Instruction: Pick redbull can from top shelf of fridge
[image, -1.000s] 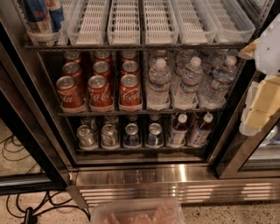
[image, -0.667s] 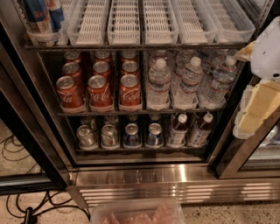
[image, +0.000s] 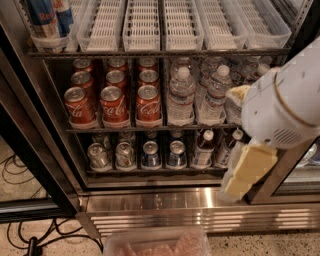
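The redbull can (image: 46, 17), blue and silver with red lettering, stands in the leftmost white tray at the far left of the top shelf (image: 160, 52), with a second like it beside it. The other white slotted trays (image: 142, 25) on this wire rack hold nothing I can see. My gripper (image: 229, 142) is at the right, in front of the water bottles on the middle rack, well right of and below the can. Its cream fingers (image: 247, 170) stand apart, open and empty. The fridge (image: 30, 105) has a black frame and a ribbed steel base (image: 165, 205).
Red Coca-Cola cans (image: 115, 102) and water bottles (image: 181, 97) fill the middle rack. Small cans (image: 150, 155) and small bottles (image: 202, 147) sit on the bottom rack. Cables (image: 17, 172) lie on the floor at the left. A clear plastic container (image: 157, 242) is at the bottom edge.
My gripper and white wrist have moved left and further into view, now covering the right end of the middle and bottom racks. The cans and bottles have not moved.
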